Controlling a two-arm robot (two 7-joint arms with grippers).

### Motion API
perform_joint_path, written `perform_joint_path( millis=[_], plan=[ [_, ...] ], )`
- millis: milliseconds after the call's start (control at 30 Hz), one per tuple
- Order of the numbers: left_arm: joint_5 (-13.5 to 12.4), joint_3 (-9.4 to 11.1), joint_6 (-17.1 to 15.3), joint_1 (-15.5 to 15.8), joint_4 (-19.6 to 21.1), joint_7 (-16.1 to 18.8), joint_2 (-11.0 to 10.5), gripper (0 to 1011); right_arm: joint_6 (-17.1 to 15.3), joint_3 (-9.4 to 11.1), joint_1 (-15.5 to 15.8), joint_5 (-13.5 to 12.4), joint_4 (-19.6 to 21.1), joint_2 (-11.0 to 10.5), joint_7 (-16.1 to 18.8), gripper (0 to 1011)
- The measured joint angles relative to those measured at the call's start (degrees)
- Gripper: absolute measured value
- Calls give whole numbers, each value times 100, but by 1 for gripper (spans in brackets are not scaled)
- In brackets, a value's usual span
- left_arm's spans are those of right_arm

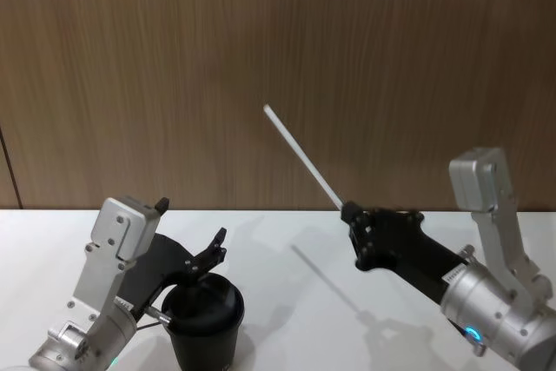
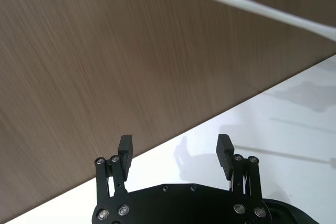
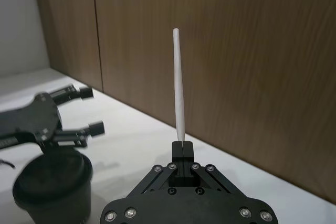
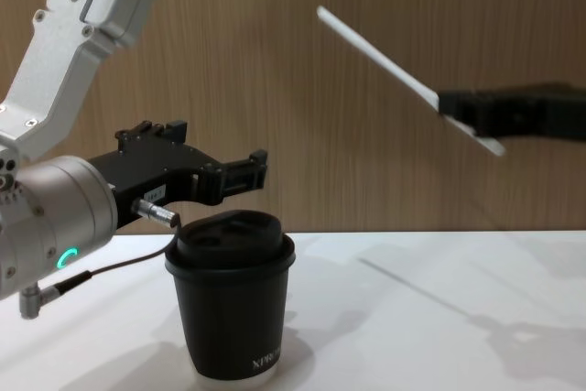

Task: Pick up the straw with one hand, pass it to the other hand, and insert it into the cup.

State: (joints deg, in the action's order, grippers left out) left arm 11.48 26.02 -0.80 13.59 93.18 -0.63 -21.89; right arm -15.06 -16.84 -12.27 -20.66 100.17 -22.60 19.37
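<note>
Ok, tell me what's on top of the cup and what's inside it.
A black sip lid closes the cup; the left tool hangs open just above it. The lid hides the inside. The straw is held aloft in the right tool, not in the cup.

Brown wood-grain panel wall [image 1: 174, 58] behind glossy white table [image 1: 287, 336].

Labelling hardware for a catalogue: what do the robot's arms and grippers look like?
Left gripper and right gripper: long, black, screw-studded, on silver cylindrical wrists. Left wrist has a green ring light and thin cable; right wrist, a blue ring light.
</note>
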Motion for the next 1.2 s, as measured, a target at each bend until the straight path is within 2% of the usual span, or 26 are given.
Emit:
perform_joint_path(
  millis=[267, 600, 933, 1200],
  plan=[
    [0, 0, 0, 0, 0, 0, 0, 1000, 420, -132, -190, -186, -104, 456, -20, 0],
    [0, 0, 0, 0, 0, 0, 0, 1000, 845, -261, -490, -638, -490, 970, 206, 0],
    [0, 0, 0, 0, 0, 0, 0, 1000, 1048, -372, -784, -911, -890, 1212, 459, 0],
    [0, 0, 0, 0, 0, 0, 0, 1000, 1135, -472, -914, -946, -1049, 1295, 484, 0]
  ],
)
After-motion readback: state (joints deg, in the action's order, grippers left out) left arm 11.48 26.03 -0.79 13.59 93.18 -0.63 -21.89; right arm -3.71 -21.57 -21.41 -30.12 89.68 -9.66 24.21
